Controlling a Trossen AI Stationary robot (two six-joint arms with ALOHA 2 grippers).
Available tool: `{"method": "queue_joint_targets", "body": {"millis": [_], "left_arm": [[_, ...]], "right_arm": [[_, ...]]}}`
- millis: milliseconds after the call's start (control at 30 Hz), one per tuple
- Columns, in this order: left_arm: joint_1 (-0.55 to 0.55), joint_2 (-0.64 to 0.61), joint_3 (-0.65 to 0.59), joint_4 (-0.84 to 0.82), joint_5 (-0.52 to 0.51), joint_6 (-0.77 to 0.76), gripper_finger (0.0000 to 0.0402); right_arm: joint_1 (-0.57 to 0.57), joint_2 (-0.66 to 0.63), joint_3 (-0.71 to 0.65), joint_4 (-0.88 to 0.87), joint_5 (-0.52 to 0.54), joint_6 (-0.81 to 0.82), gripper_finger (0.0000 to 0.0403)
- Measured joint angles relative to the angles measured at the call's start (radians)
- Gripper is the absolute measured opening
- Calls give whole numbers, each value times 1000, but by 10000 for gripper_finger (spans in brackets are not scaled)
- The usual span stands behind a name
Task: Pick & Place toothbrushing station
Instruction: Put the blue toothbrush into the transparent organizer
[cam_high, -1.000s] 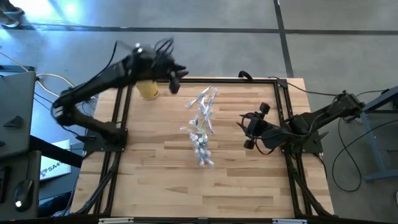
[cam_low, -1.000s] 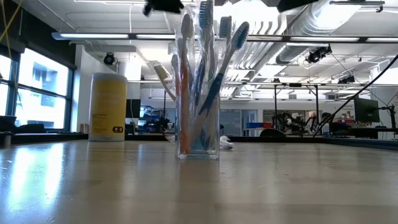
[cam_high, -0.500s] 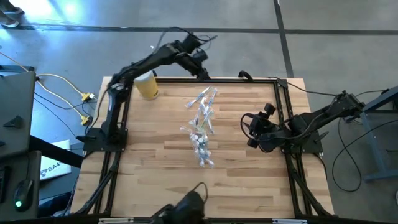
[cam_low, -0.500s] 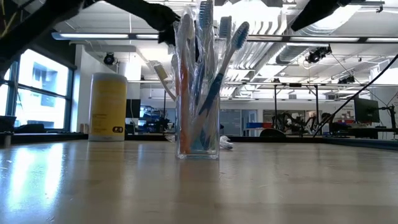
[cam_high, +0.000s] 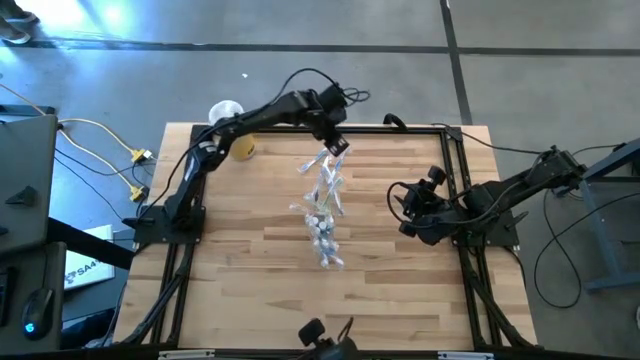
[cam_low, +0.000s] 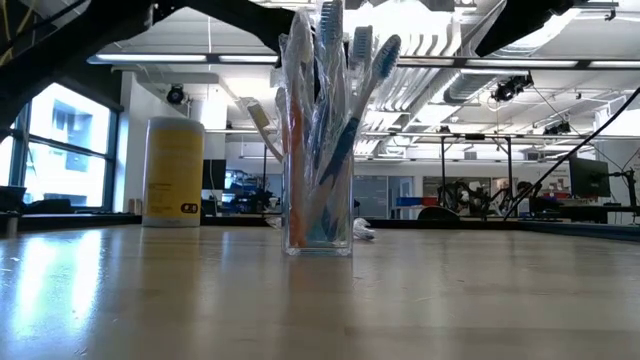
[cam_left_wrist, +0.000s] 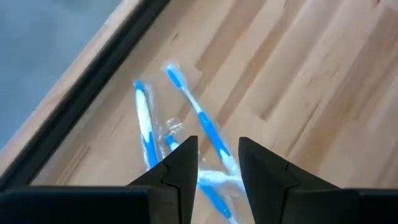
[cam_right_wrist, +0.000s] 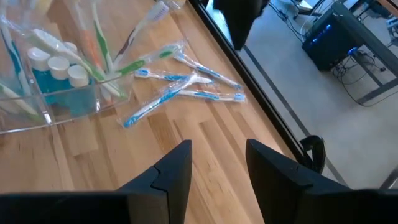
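- High view: straight down over the table (cam_high: 250, 290)
- Low view: tabletop level, close to the cup (cam_low: 318, 205)
- Wrist views: both look down on the toothbrushes (cam_left_wrist: 202, 124)

the left arm is stretched from its base at the table's left side across toward the far middle, and the left gripper (cam_high: 336, 138) is moving down there with its fingers (cam_left_wrist: 180, 167) slightly parted. the right arm is folded well above the table at the right side; the right gripper (cam_high: 403, 208) is held with fingers apart.
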Motion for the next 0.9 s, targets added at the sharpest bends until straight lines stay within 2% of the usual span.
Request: {"method": "queue_joint_targets", "body": {"millis": [200,567,767,900], "left_arm": [[-19,77,-2,61,16,-10,113],[-29,145,0,49,19,-34,113],[-58,175,-2,37,58,15,113],[-76,187,-1,59,38,77,113]], "right_arm": [[0,0,0,1,-3,0,144],[0,0,0,-1,-8,4,144],[0,0,0,-1,-8,4,144],[0,0,0,-2,-8,10,144]]}}
